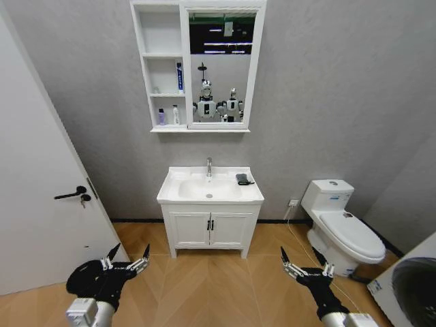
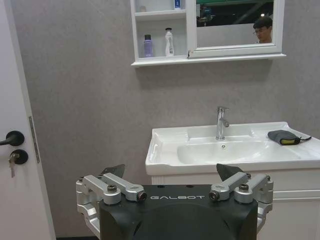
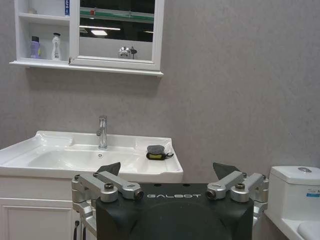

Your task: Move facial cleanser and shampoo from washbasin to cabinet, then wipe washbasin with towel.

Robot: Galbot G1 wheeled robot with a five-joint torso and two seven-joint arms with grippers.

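The white washbasin [image 1: 178, 193] [image 2: 165, 150] [image 3: 50, 137] stands against the far wall, with the dark towel [image 1: 244, 179] [image 2: 282, 136] [image 3: 156, 151] folded on its right rim. Above it hangs the cabinet [image 1: 185, 68] [image 2: 190, 30] [image 3: 74, 30]. A purple bottle [image 1: 161, 116] and a white bottle [image 1: 176, 114] stand on its lowest shelf, a blue tube [image 1: 180, 77] on the middle one. I cannot tell which is the facial cleanser or the shampoo. My left gripper [image 1: 127, 257] [image 2: 171, 171] and right gripper [image 1: 300, 261] [image 3: 166, 168] hang open and empty, low and well short of the basin.
A chrome faucet [image 1: 209, 166] rises behind the bowl. A two-door vanity cupboard [image 1: 210, 228] sits under the basin. A white door [image 1: 34, 204] stands at the left, a toilet [image 1: 344, 228] at the right, a drum machine [image 1: 415, 286] at the near right. Wooden floor lies between me and the vanity.
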